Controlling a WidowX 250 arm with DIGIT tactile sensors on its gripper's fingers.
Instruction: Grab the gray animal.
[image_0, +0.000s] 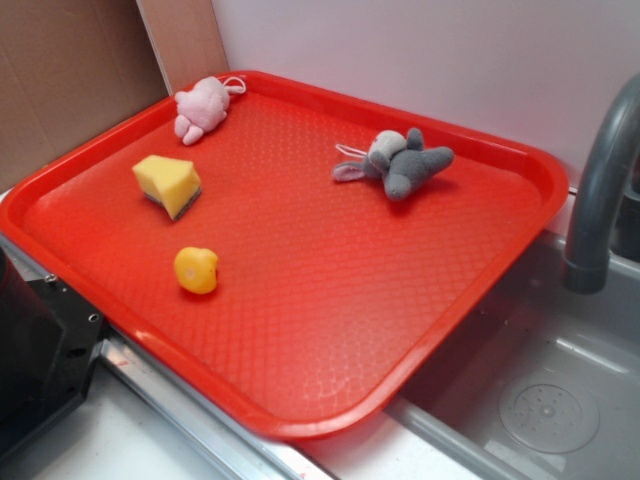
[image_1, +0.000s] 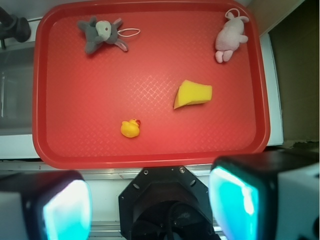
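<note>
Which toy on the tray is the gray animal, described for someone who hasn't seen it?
Find the red tray beside the sink. In the corner nearest the faucet lies the gray animal, a small plush on its side. Its dark gray body, paler head and long ears set it apart from the pink plush, the yellow wedge and the yellow duck.

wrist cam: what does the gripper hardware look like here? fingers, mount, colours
Two blurred fingers frame the bottom edge: black and grey blocks with glowing cyan-teal inner faces. Between them sits a black, roughly octagonal mount with small screws near its top edge and a dark round recess. No cables or markings are legible. The exterior view shows only a black housing at lower left.
</note>
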